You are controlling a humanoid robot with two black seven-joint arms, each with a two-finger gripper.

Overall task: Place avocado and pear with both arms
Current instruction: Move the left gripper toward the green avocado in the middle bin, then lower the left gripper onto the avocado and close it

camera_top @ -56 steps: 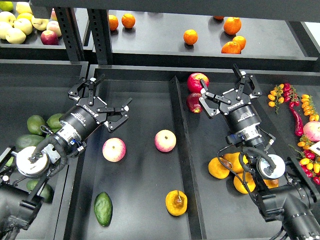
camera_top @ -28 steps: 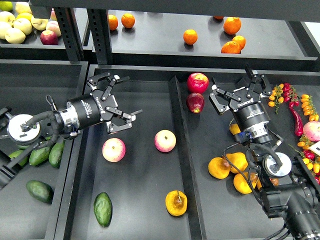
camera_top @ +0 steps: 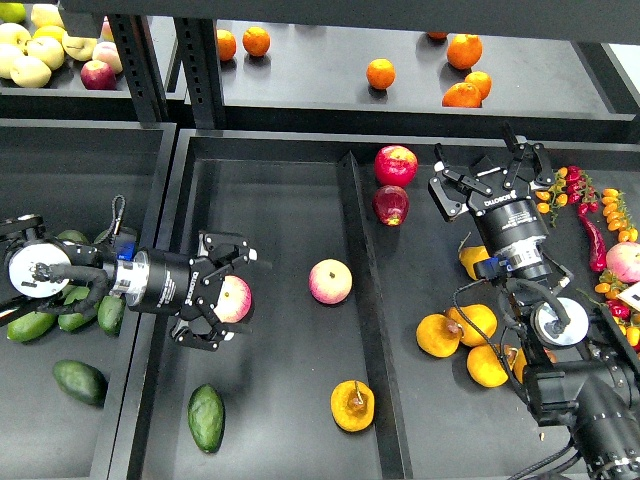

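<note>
The avocado (camera_top: 206, 418), dark green and oval, lies at the front left of the middle tray (camera_top: 290, 200). The pear (camera_top: 353, 405), yellow-orange with a dark brown blotch, lies at the front right of the same tray. My left gripper (camera_top: 230, 293) points right, low over the tray, well behind the avocado. It is open, and a pink-yellow apple (camera_top: 238, 298) shows between its fingers. My right gripper (camera_top: 488, 172) is open and empty, raised over the back of the right tray, far from the pear.
A second pink-yellow apple (camera_top: 330, 281) lies mid tray. Two red apples (camera_top: 396, 165) lie beyond the divider. Unblotched yellow pears (camera_top: 438, 336) sit by my right arm. Other avocados (camera_top: 78, 381) fill the left tray. Oranges (camera_top: 380, 73) are on the back shelf.
My left arm has swung down and toward the front, bringing its gripper low around the pink-yellow apple. My right gripper has drawn back and to the right. The avocado and pear have not moved.
</note>
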